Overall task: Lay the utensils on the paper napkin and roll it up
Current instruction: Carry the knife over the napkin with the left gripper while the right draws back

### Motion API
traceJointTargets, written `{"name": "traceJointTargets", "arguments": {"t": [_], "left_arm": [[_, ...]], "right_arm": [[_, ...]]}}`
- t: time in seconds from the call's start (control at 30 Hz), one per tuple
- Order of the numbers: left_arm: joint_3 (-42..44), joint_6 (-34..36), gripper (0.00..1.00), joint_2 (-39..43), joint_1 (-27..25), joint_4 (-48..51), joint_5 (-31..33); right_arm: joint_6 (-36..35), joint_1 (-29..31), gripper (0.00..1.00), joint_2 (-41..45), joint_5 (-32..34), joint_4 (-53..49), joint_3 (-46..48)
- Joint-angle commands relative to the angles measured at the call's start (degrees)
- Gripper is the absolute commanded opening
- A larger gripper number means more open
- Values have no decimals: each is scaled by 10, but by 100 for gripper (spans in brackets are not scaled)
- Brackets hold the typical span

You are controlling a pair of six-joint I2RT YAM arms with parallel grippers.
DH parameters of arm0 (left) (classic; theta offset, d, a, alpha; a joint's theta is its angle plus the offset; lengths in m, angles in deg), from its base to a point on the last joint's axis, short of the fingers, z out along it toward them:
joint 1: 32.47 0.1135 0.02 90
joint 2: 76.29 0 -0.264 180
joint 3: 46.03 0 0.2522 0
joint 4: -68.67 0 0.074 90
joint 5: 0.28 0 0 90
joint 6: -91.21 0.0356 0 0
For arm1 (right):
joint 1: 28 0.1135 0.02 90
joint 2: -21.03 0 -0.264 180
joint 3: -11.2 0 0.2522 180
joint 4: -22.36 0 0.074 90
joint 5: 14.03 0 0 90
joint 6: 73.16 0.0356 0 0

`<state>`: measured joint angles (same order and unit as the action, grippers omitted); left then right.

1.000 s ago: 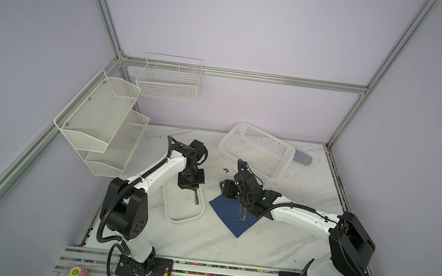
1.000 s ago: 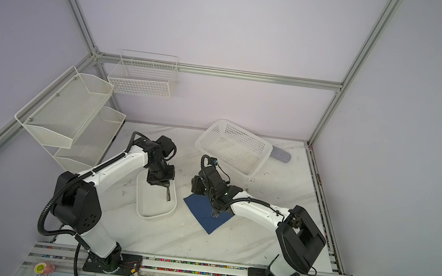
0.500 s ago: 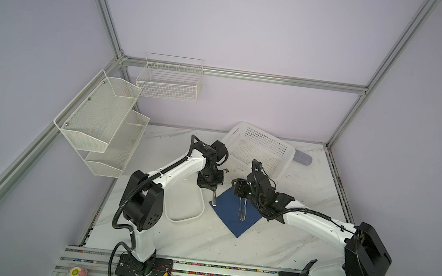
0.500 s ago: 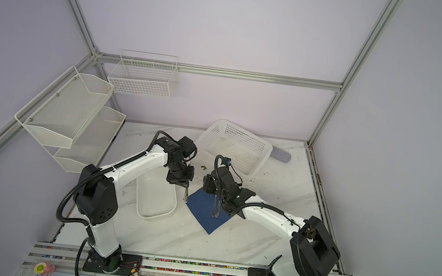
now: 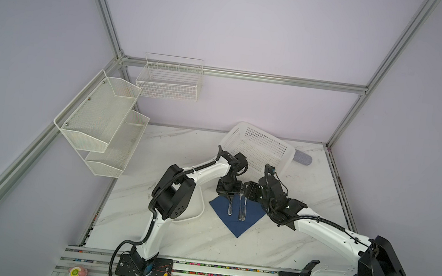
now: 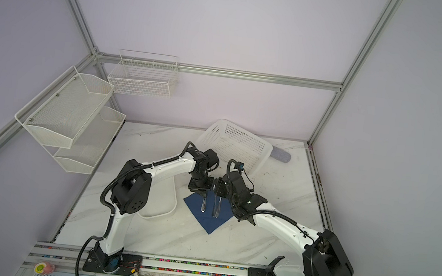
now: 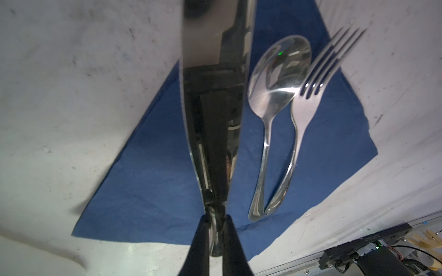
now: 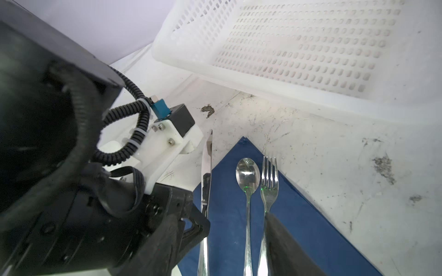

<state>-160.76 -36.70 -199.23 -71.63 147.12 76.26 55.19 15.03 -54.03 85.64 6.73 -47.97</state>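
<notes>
Left gripper [image 7: 215,221]: jaws pinched tight on the handle of the knife [image 7: 212,95]. Both fingertips [image 7: 203,229] pressed against the metal with no gap showing. Blade ran forward from the gripper, broad face up, over the paper napkin [image 7: 155,186], and its tip reached past the napkin's far border over the bare marble table [image 7: 59,83]. Could not tell whether the knife touched the paper.

Spoon [image 7: 275,78] and fork [image 7: 308,100] lay flat on the napkin just beside the held knife, on the side toward the right gripper [image 5: 247,197]. Bowl and tines pointed the same way as the blade. Handle ends touched each other; heads were slightly apart. Fork tines overhung the napkin's edge.

Right gripper: hung close above the napkin, nearly touching the left gripper in both top views. Both fingers were visible in the right wrist view; one stood off to the fork's outer side and overlapped the fork handle. The other finger showed in front of the left gripper's body. Jaws read as parted, gripping nothing.

Napkin [image 5: 238,224] lay flat beneath both grippers, one corner toward the rail. White perforated basket [image 5: 258,149] sat just beyond the grippers; white dish [image 5: 199,213] lay beside the napkin, under the left arm.
</notes>
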Motion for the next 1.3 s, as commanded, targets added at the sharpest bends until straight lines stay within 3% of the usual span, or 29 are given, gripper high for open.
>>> {"name": "traceJointTargets", "arguments": {"t": [0.0,1.27], "left_arm": [[-48,-4,9,5,-3,-15,-20],[-5,-15,11,-37,-10,-47,-44]], "right_arm": [[11,-5,61,13,11,-15,10],[11,-8,61,8,11,-13,12]]}}
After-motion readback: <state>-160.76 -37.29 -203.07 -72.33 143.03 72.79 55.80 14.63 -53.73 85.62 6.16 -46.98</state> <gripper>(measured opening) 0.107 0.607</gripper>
